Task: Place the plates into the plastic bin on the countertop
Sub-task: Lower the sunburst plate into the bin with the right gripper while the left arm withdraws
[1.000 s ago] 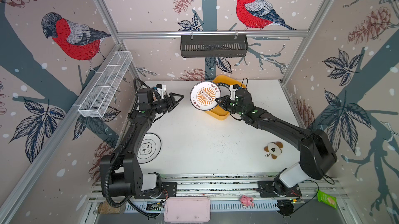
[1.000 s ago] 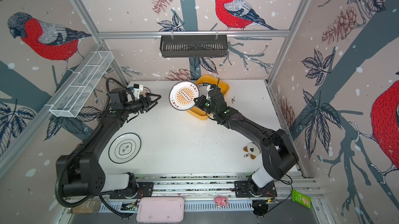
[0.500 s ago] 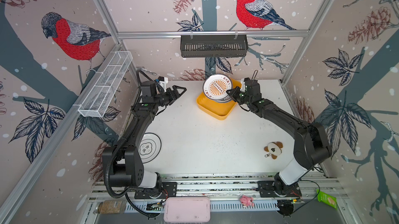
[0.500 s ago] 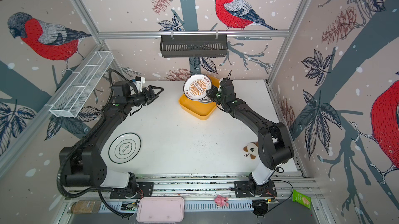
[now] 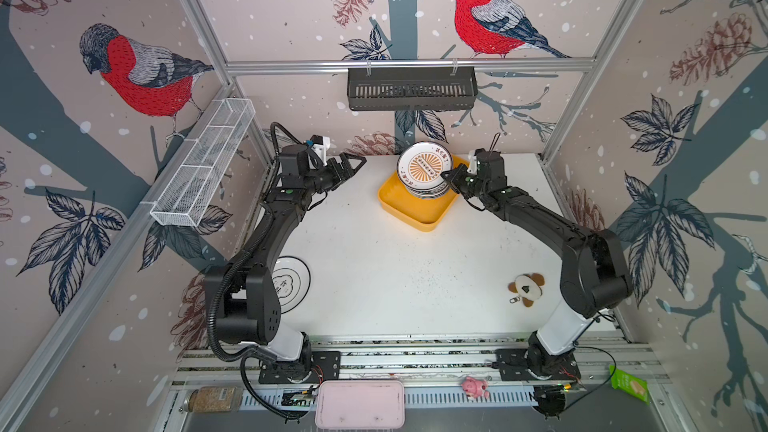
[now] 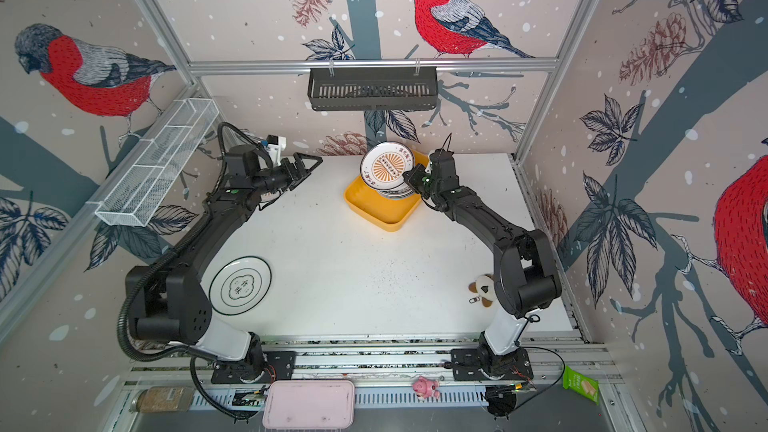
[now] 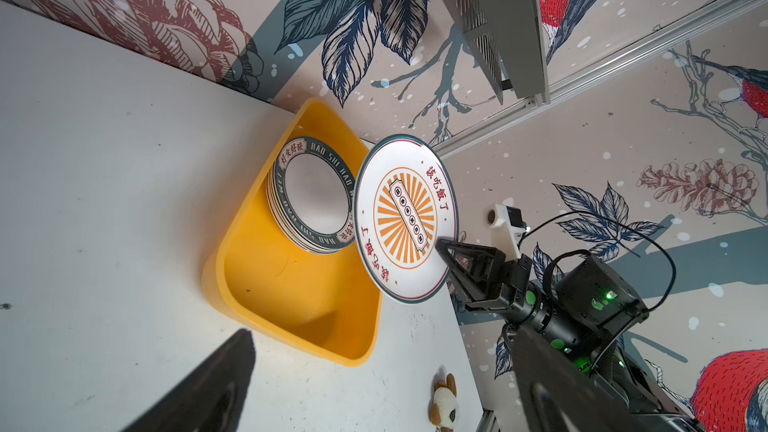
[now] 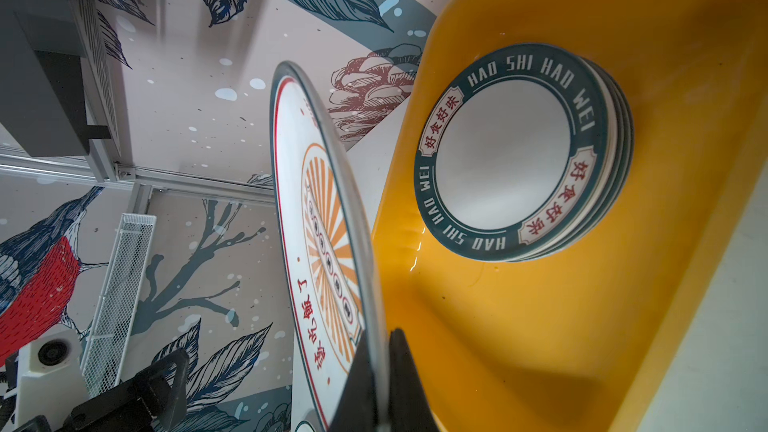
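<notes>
My right gripper (image 5: 448, 178) (image 6: 409, 178) is shut on the rim of a white plate with an orange sunburst centre (image 5: 424, 165) (image 8: 320, 242). It holds the plate tilted just above a stack of green-rimmed plates (image 7: 316, 195) (image 8: 511, 151). That stack lies in the far end of the yellow plastic bin (image 5: 419, 211) (image 7: 291, 292). My left gripper (image 5: 353, 161) (image 6: 309, 161) stands open and empty, left of the bin near the back wall. A black-ringed plate (image 6: 241, 284) lies on the countertop (image 5: 395, 276) at the front left, beside the left arm's base.
A small plush toy (image 5: 527, 289) lies at the front right of the countertop. A black slotted basket (image 5: 411, 89) hangs on the back wall, and a white wire basket (image 5: 203, 163) on the left wall. A pink tray (image 5: 359, 404) sits below the front rail.
The right gripper has carried the sunburst plate back and to the right, over the stack in the bin. The left gripper's jaws have spread wider, and it has moved towards the back wall.
</notes>
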`<act>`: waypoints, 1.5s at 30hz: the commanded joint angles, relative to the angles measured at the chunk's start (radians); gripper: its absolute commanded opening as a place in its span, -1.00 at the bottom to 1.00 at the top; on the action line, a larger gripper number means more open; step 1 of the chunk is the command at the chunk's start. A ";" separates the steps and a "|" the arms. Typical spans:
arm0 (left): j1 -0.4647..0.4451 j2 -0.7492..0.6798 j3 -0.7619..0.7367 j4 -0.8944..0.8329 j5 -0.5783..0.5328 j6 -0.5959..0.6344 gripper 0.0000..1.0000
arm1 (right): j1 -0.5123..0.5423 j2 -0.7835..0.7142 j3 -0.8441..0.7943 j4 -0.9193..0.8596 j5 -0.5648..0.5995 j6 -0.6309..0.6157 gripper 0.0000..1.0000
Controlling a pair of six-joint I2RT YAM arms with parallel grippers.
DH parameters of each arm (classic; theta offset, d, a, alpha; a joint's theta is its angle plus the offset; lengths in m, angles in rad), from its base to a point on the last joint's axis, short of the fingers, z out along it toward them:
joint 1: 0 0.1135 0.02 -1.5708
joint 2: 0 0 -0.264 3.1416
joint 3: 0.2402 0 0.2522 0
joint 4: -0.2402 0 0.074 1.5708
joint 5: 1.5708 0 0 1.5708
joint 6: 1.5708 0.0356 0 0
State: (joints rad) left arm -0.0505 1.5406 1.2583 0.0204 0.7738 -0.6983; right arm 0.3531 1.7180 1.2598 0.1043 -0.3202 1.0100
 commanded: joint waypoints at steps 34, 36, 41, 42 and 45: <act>-0.003 -0.060 -0.112 0.048 -0.100 0.440 0.92 | -0.045 0.147 0.104 -0.040 -0.014 0.052 -0.95; -0.004 -0.067 -0.130 0.047 -0.123 0.456 0.93 | -0.046 0.175 0.121 -0.041 -0.033 0.058 -0.95; -0.002 -0.056 -0.143 0.062 -0.107 0.453 0.93 | -0.051 0.243 0.157 -0.021 -0.055 0.079 -0.95; -0.002 -0.052 -0.145 0.066 -0.102 0.451 0.93 | -0.054 0.260 0.164 -0.010 -0.064 0.086 -0.95; -0.002 -0.035 -0.148 0.067 -0.099 0.447 0.93 | -0.064 0.319 0.197 -0.003 -0.090 0.109 -0.95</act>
State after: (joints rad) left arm -0.0540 1.4975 1.1118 0.0277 0.6548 -0.2646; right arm 0.2958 2.0052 1.4315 0.0479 -0.3702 1.0824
